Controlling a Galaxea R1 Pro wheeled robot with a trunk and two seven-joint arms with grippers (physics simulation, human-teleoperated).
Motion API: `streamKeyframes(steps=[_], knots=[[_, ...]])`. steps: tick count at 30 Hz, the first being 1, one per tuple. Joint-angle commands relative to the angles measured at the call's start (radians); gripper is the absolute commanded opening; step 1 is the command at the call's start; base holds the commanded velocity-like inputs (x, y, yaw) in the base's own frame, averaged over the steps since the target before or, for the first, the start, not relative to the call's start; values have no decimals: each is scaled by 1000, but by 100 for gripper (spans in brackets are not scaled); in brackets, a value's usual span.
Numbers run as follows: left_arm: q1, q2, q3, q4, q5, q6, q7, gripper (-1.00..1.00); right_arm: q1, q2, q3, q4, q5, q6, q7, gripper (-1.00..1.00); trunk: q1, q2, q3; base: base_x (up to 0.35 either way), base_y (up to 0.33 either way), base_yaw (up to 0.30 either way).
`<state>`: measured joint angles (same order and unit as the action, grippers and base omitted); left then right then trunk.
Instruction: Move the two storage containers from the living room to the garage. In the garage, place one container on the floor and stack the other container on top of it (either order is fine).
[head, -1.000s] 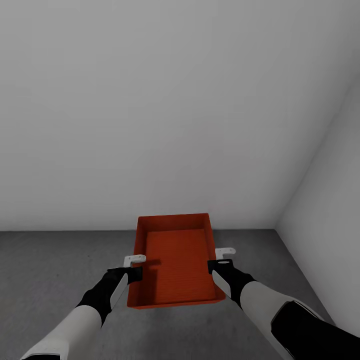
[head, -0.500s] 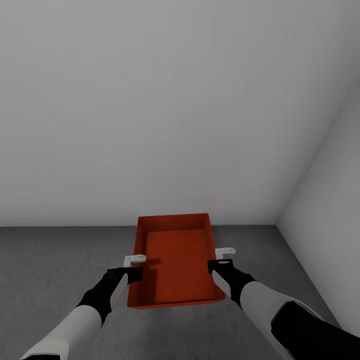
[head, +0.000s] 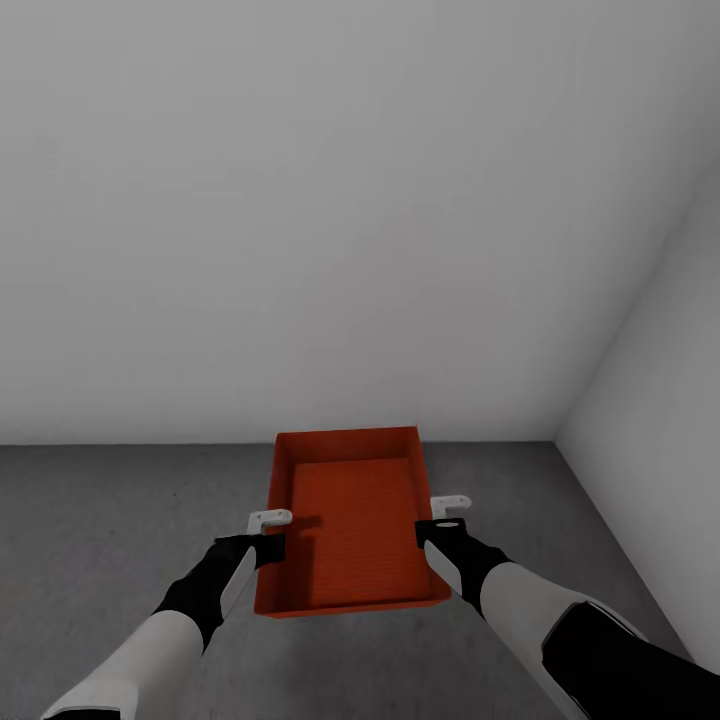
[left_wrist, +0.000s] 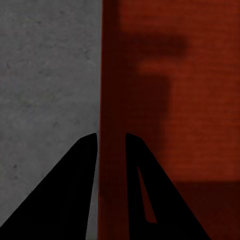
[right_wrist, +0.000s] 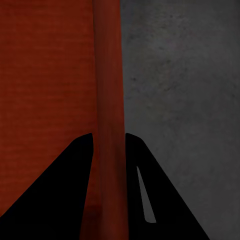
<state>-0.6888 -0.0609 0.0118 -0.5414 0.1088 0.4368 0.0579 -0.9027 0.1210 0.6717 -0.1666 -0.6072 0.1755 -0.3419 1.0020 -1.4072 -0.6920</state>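
One orange-red storage container (head: 350, 520) hangs in front of me above the dark grey concrete floor (head: 100, 530) of the garage, held level between both arms. My left gripper (head: 270, 545) is shut on its left wall, and in the left wrist view the black fingers (left_wrist: 75, 190) straddle that wall (left_wrist: 112, 100). My right gripper (head: 432, 530) is shut on the right wall, which runs between the fingers (right_wrist: 65, 190) in the right wrist view as a rim (right_wrist: 107, 75). The container is empty inside.
A plain pale grey wall (head: 300, 220) stands straight ahead, close behind the container. A second pale wall (head: 670, 430) meets it in a corner at the right. Bare concrete spreads to the left and below the container.
The line where wall meets floor has slid a little higher in the picture, so the view has shifted. The container and both grippers hold the same pose relative to me.
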Motion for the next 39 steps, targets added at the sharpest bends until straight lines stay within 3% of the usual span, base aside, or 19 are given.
streamKeyframes(steps=[1,39], knots=[[0,-1,-6,0,20,5,11,-100,-1,0,12,-7,3,7,-8,-100,4,-8,-5,0,0,0],[0,-2,-6,0,22,5,11,-100,-1,0,12,-7,3,7,-8,-100,150,-274,-175,0,0,0]])
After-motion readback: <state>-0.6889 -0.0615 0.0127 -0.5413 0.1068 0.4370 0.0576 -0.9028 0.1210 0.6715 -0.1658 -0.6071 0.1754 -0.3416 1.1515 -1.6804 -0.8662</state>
